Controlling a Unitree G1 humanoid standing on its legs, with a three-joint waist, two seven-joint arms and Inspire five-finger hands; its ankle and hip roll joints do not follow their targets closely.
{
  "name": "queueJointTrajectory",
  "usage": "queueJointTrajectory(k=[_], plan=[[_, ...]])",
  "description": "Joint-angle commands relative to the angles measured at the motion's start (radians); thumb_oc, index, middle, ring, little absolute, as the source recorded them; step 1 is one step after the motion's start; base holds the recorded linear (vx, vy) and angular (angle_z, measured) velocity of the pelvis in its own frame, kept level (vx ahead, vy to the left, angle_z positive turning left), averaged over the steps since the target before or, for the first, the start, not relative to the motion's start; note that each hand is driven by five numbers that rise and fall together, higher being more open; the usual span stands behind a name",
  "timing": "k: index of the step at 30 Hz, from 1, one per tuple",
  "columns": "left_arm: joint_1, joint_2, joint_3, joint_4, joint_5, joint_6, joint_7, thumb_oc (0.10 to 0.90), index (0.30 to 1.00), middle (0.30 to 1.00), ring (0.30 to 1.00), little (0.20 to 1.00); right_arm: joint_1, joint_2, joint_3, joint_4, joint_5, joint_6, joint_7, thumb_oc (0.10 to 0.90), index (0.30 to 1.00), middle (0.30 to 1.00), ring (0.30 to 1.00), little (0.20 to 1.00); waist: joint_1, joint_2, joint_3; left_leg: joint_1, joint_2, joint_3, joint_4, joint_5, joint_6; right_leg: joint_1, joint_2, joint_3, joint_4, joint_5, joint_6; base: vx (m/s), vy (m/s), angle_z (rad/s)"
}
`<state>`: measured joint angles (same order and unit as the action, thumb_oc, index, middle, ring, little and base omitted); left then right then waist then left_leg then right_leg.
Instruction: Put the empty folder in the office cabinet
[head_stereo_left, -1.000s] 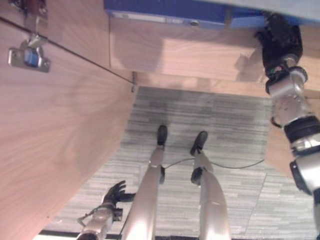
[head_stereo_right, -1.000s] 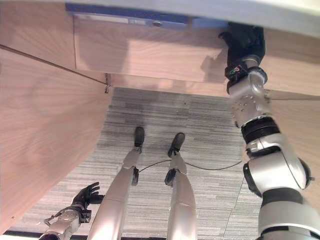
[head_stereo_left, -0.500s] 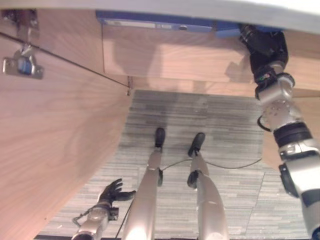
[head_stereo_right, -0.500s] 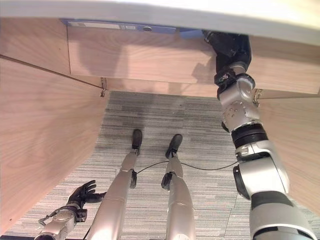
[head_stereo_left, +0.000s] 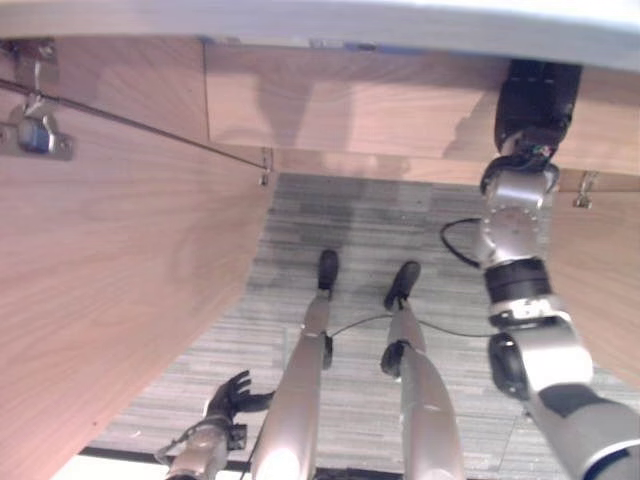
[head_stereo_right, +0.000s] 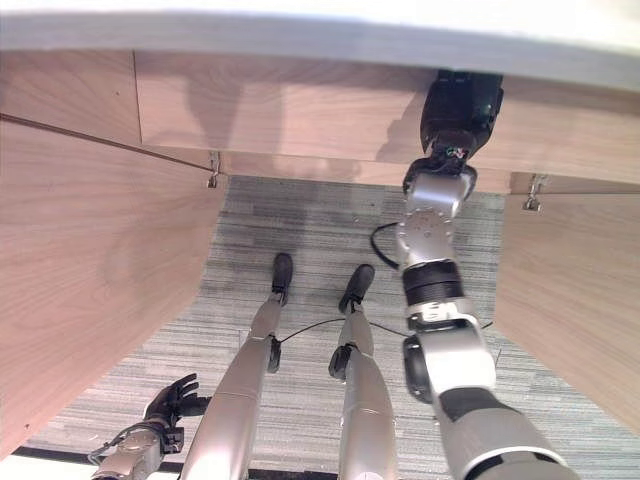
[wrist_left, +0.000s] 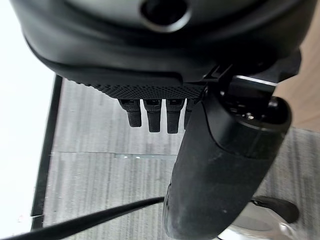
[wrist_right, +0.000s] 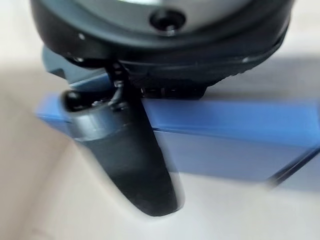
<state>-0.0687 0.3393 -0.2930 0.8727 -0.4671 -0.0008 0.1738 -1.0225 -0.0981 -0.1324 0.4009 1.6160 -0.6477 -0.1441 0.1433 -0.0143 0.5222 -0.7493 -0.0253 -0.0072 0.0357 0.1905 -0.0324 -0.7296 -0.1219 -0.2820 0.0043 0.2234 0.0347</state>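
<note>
Two blue folders (wrist_right: 235, 130), two dark hands (head_stereo_left: 232, 392) (wrist_right: 125, 150), one wooden cabinet (head_stereo_right: 300, 110), two open doors (head_stereo_left: 100, 280) (head_stereo_right: 570, 290), three hinges (head_stereo_left: 35, 135).

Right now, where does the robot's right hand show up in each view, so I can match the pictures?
Left eye view: right hand at upper right, reaching up into the cabinet.
Right eye view: upper centre-right, same reach.
Right wrist view: close up, thumb in front of a blue folder.
Shared landmark: the metal hinge just right of that arm.
</note>
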Motion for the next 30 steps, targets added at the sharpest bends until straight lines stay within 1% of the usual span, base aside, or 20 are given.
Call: queueJointTrajectory(k=[1, 2, 3, 4, 5, 6, 7, 8, 10, 12, 16, 20, 21, 24, 27, 28, 30], plan=[[0.051, -0.006, -0.059, -0.014, -0.050, 0.027, 0.084, 0.800, 0.900, 0.900, 0.900, 0.900, 0.107, 0.066, 0.016, -0.160, -0.070, -0.244, -0.084, 0.800, 0.900, 0.900, 0.900, 0.900, -0.010, 0.021, -0.003, 0.053, -0.079, -0.083, -0.006, -0.120, 0.039, -0.018, -0.034, -0.019, 0.073, -0.084, 0.096, 0.01, 0.046, 0.02], [0.042, -0.009, -0.071, -0.030, -0.062, 0.030, 0.091, 0.800, 0.900, 0.900, 0.900, 0.900, 0.127, 0.074, 0.035, -0.161, -0.107, -0.250, -0.135, 0.800, 0.900, 0.900, 0.900, 0.900, -0.018, 0.017, -0.003, 0.050, -0.079, -0.079, -0.004, -0.121, 0.040, -0.020, -0.034, -0.018, 0.074, -0.083, 0.095, -0.01, 0.046, -0.01], [0.038, -0.010, -0.080, -0.042, -0.075, 0.036, 0.097, 0.800, 0.900, 0.900, 0.900, 0.900, 0.142, 0.070, 0.064, -0.162, -0.173, -0.232, -0.222, 0.800, 0.900, 0.900, 0.900, 0.900, -0.024, 0.014, -0.003, 0.049, -0.079, -0.076, -0.002, -0.121, 0.040, -0.022, -0.036, -0.016, 0.075, -0.082, 0.095, -0.01, 0.038, 0.00], [0.031, -0.003, -0.090, -0.048, -0.094, 0.043, 0.098, 0.800, 0.900, 0.900, 0.900, 0.900, 0.156, 0.056, 0.120, -0.140, -0.237, -0.184, -0.312, 0.800, 0.900, 0.900, 0.900, 0.900, -0.030, 0.008, -0.003, 0.047, -0.077, -0.072, 0.000, -0.121, 0.041, -0.023, -0.036, -0.016, 0.077, -0.079, 0.094, -0.01, 0.048, 0.06], [0.026, 0.006, -0.101, -0.049, -0.135, 0.050, 0.102, 0.800, 0.900, 0.900, 0.900, 0.900, 0.127, -0.001, 0.225, -0.060, -0.325, -0.050, -0.446, 0.800, 0.900, 0.900, 0.900, 0.900, -0.035, -0.005, -0.003, 0.048, -0.074, -0.064, 0.001, -0.121, 0.042, -0.023, -0.037, -0.014, 0.075, -0.072, 0.091, -0.01, 0.036, 0.07], [0.026, 0.006, -0.101, -0.049, -0.135, 0.050, 0.102, 0.800, 0.900, 0.900, 0.900, 0.900, 0.127, -0.001, 0.225, -0.062, -0.330, -0.049, -0.452, 0.800, 0.900, 0.900, 0.900, 0.900, -0.035, -0.005, -0.003, 0.048, -0.074, -0.064, 0.001, -0.121, 0.042, -0.023, -0.037, -0.014, 0.075, -0.072, 0.091, -0.01, 0.026, 0.04], [0.009, 0.006, -0.100, -0.033, -0.132, 0.068, 0.091, 0.800, 0.900, 0.900, 0.900, 0.900, 0.094, -0.052, 0.245, -0.054, -0.410, 0.076, -0.454, 0.800, 0.900, 0.900, 0.900, 0.900, -0.040, -0.015, -0.003, 0.049, -0.072, -0.063, 0.004, -0.126, 0.045, -0.020, -0.040, -0.011, 0.075, -0.071, 0.090, 0.00, 0.000, 0.00], [0.002, 0.007, -0.093, -0.022, -0.129, 0.069, 0.088, 0.800, 0.900, 0.900, 0.900, 0.900, 0.097, -0.052, 0.258, -0.053, -0.393, 0.080, -0.433, 0.800, 0.900, 0.900, 0.900, 0.900, -0.041, -0.018, -0.003, 0.048, -0.072, -0.063, 0.007, -0.127, 0.046, -0.021, -0.039, -0.010, 0.076, -0.069, 0.090, 0.00, -0.002, -0.06], [-0.006, 0.015, -0.077, -0.006, -0.120, 0.064, 0.098, 0.800, 0.900, 0.900, 0.900, 0.900, 0.092, -0.051, 0.257, -0.053, -0.359, 0.043, -0.434, 0.800, 0.900, 0.900, 0.900, 0.900, -0.044, -0.025, -0.003, 0.044, -0.071, -0.065, 0.015, -0.130, 0.046, -0.023, -0.040, -0.007, 0.077, -0.066, 0.090, 0.00, -0.003, -0.06], [-0.003, 0.011, -0.067, -0.002, -0.111, 0.068, 0.104, 0.800, 0.900, 0.900, 0.900, 0.900, 0.120, -0.045, 0.249, -0.120, -0.397, 0.011, -0.459, 0.800, 0.900, 0.900, 0.900, 0.900, -0.051, -0.029, -0.003, 0.042, -0.070, -0.061, 0.014, -0.132, 0.047, -0.026, -0.039, -0.006, 0.078, -0.067, 0.090, -0.01, 0.008, -0.05], [-0.009, -0.006, -0.065, -0.001, -0.111, 0.077, 0.128, 0.800, 0.900, 0.900, 0.900, 0.900, 0.245, -0.010, 0.314, -0.322, -0.465, -0.023, -0.470, 0.800, 0.900, 0.900, 0.900, 0.900, -0.071, -0.041, -0.002, 0.030, -0.069, -0.057, 0.015, -0.131, 0.047, -0.040, -0.036, -0.009, 0.077, -0.062, 0.087, -0.01, 0.003, -0.05], [-0.011, -0.016, -0.073, -0.006, -0.103, 0.075, 0.134, 0.800, 0.900, 0.900, 0.900, 0.900, 0.284, 0.010, 0.331, -0.370, -0.468, -0.037, -0.454, 0.800, 0.900, 0.900, 0.900, 0.900, -0.078, -0.042, -0.002, 0.029, -0.069, -0.054, 0.016, -0.131, 0.047, -0.041, -0.037, -0.009, 0.076, -0.059, 0.088, -0.01, 0.007, -0.03], [-0.019, -0.020, -0.075, -0.013, -0.100, 0.074, 0.137, 0.800, 0.900, 0.900, 0.900, 0.900, 0.295, 0.042, 0.330, -0.372, -0.420, -0.060, -0.406, 0.800, 0.900, 0.900, 0.900, 0.900, -0.081, -0.037, -0.002, 0.030, -0.070, -0.056, 0.015, -0.131, 0.048, -0.043, -0.037, -0.007, 0.078, -0.059, 0.088, 0.00, 0.000, 0.00], [-0.024, -0.022, -0.074, -0.030, -0.105, 0.064, 0.148, 0.800, 0.900, 0.900, 0.900, 0.900, 0.291, 0.087, 0.318, -0.366, -0.336, -0.114, -0.335, 0.800, 0.900, 0.900, 0.900, 0.900, -0.080, -0.028, -0.002, 0.037, -0.072, -0.055, 0.016, -0.131, 0.047, -0.037, -0.037, -0.005, 0.080, -0.060, 0.088, 0.00, 0.000, 0.00], [-0.024, -0.021, -0.072, -0.029, -0.104, 0.062, 0.150, 0.800, 0.900, 0.900, 0.900, 0.900, 0.299, 0.103, 0.324, -0.373, -0.288, -0.131, -0.285, 0.800, 0.900, 0.900, 0.900, 0.900, -0.080, -0.024, -0.002, 0.044, -0.074, -0.054, 0.016, -0.131, 0.046, -0.030, -0.038, -0.004, 0.079, -0.060, 0.089, 0.00, 0.000, 0.00], [-0.028, -0.019, -0.071, -0.024, -0.103, 0.061, 0.151, 0.800, 0.900, 0.900, 0.900, 0.900, 0.309, 0.115, 0.335, -0.380, -0.260, -0.134, -0.257, 0.800, 0.900, 0.900, 0.900, 0.900, -0.079, -0.018, -0.002, 0.056, -0.075, -0.052, 0.014, -0.129, 0.045, -0.022, -0.040, 0.000, 0.079, -0.059, 0.091, 0.00, 0.000, 0.00], [-0.027, -0.019, -0.070, -0.023, -0.102, 0.061, 0.148, 0.800, 0.900, 0.900, 0.900, 0.900, 0.311, 0.116, 0.340, -0.382, -0.248, -0.134, -0.241, 0.800, 0.900, 0.900, 0.900, 0.900, -0.079, -0.016, -0.002, 0.062, -0.076, -0.050, 0.012, -0.129, 0.044, -0.018, -0.040, 0.001, 0.079, -0.058, 0.091, -0.01, 0.004, -0.02]])
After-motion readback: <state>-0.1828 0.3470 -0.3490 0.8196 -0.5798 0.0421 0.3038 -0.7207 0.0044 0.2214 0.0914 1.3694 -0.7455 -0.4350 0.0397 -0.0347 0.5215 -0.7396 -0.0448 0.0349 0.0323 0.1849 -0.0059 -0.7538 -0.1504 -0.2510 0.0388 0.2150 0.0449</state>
